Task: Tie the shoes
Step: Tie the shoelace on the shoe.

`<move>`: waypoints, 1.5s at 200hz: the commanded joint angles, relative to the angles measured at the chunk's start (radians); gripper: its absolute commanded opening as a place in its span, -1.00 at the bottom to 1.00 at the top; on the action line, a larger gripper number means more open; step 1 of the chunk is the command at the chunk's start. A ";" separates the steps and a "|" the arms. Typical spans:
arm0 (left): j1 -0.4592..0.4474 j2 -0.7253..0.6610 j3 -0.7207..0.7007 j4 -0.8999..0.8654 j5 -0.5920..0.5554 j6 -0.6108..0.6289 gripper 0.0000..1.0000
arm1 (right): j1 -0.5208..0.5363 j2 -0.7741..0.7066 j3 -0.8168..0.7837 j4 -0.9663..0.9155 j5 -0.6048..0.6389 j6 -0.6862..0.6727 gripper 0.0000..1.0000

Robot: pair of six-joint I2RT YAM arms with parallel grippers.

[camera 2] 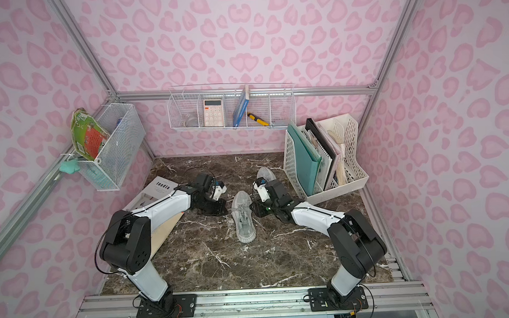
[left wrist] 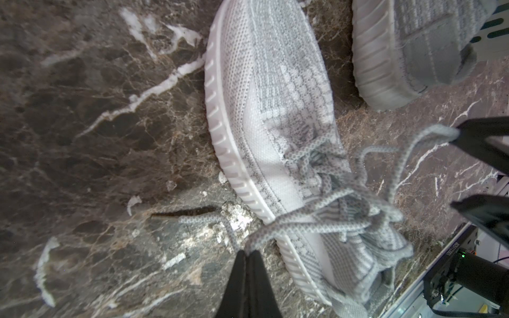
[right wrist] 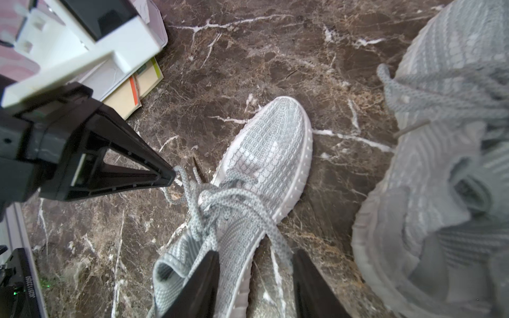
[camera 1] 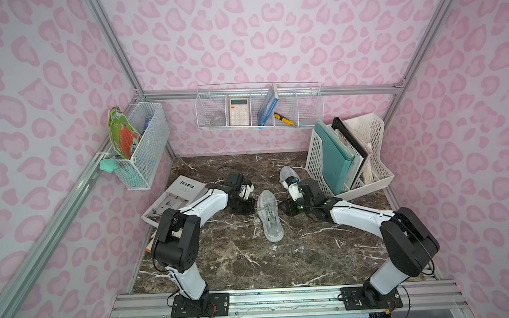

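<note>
The nearer shoe (camera 1: 269,216) lies mid-table with its laces (left wrist: 330,192) loose. At its 9 o'clock the left gripper (left wrist: 249,252) is pinched tight on one lace. At 3 o'clock the right gripper (right wrist: 256,260) stands half open and grips nothing; it should close on a lace before both pull evenly outward. The other shoe (camera 1: 287,174) sits at 1 o'clock on the marble table (camera 1: 239,259), with pink walls around.

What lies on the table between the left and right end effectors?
The nearer grey shoe lies between the left end effector, shut on a lace, and the open right end effector; both top views show it.
</note>
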 commanded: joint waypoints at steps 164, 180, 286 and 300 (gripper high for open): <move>0.001 -0.010 0.008 -0.026 0.007 0.010 -1.00 | -0.001 0.123 -0.175 0.555 0.044 0.406 0.04; 0.000 -0.012 0.006 -0.025 0.006 0.011 -1.00 | 0.001 0.140 -0.167 0.565 0.058 0.417 0.04; 0.001 -0.012 0.004 -0.020 0.002 0.013 -1.00 | 0.024 0.217 -0.088 0.497 0.230 0.347 -0.60; 0.001 -0.018 -0.001 -0.021 -0.005 0.013 -1.00 | 0.029 0.192 -0.077 0.440 0.287 0.296 -0.79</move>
